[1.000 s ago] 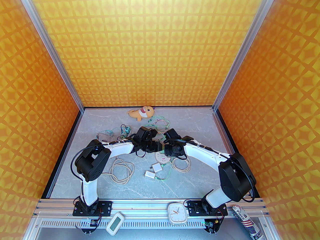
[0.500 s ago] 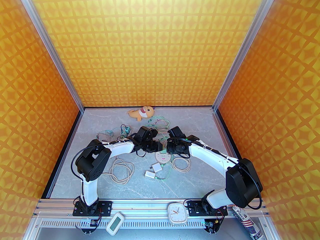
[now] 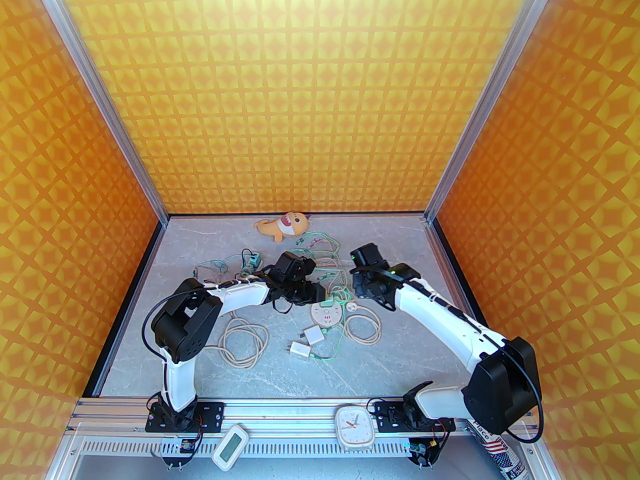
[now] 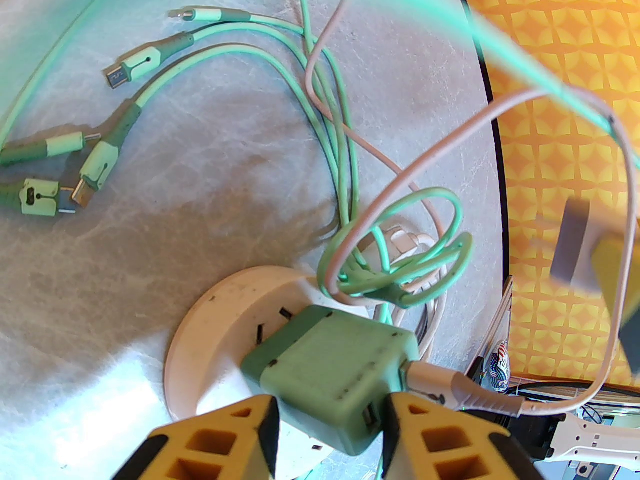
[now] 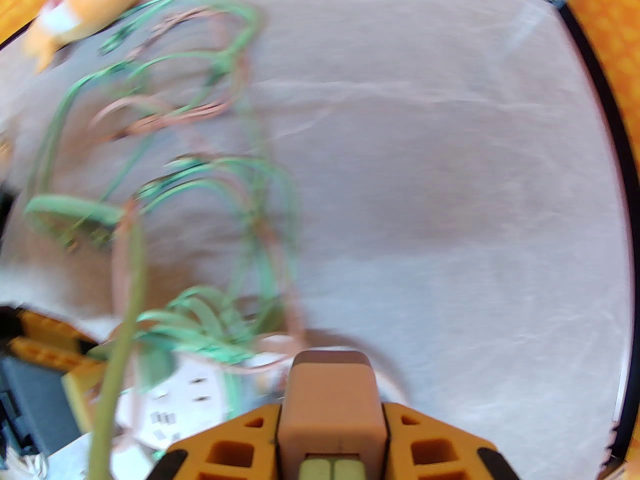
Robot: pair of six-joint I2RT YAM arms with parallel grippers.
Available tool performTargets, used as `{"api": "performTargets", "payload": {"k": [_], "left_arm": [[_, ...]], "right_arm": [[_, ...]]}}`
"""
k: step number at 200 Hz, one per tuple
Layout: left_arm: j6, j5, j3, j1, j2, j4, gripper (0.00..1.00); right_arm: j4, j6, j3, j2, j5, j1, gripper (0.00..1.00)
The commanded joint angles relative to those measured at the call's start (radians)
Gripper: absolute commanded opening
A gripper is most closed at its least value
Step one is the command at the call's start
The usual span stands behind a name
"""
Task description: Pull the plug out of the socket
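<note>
Jaws of the right gripper (image 5: 331, 410) pinch a tan plug (image 5: 332, 388) by its two flat sides. The plug is off the round white socket (image 3: 326, 314) and held above the bench (image 3: 400, 358), to the right of the socket and slightly beyond it. A second earlier the right wrist hung directly over the socket's far right edge, almost against the left wrist. Now it has swung out to the right of the socket, and the right arm (image 3: 440, 313) has its elbow much nearer the right wall. The socket itself has not shifted, and the left arm is where it was. In the right wrist view the plug's long axis runs straight out along the jaws, away from the wrist, pointing toward the far side of the bench. Motion blur hides which end carries the pins. The left gripper (image 4: 330, 418) sits over the socket with its jaws pressed against opposite sides of a green adapter (image 4: 330, 363), which is seated in the socket and leaning. A pale pink cable (image 4: 440, 163) leaves the adapter's right side. Green cables (image 4: 320, 118) loop beyond the socket, and an orange plush toy (image 3: 280, 226) lies farther beyond them.
</note>
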Motion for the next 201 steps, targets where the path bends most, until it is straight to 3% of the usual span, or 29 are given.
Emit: {"api": "performTargets", "payload": {"k": [1, 46, 122, 168, 201], "left_arm": [[0.023, -0.265, -0.086, 0.012, 0.126, -0.327, 0.39], [0.025, -0.261, -0.076, 0.012, 0.094, -0.339, 0.4], [0.025, -0.221, -0.004, 0.012, 0.008, -0.392, 0.48], [0.002, -0.186, 0.058, 0.012, -0.078, -0.402, 0.62], [-0.006, -0.186, 0.106, 0.012, -0.113, -0.447, 0.65]], "right_arm": [[-0.046, -0.038, 0.029, 0.015, 0.077, -0.056, 0.29], [-0.062, -0.058, 0.044, 0.113, 0.143, -0.144, 0.29], [-0.099, -0.08, 0.093, 0.358, 0.31, -0.152, 0.3], [-0.085, -0.096, 0.099, 0.442, 0.332, -0.152, 0.35], [-0.088, -0.086, 0.119, 0.478, 0.274, -0.152, 0.43]]}}
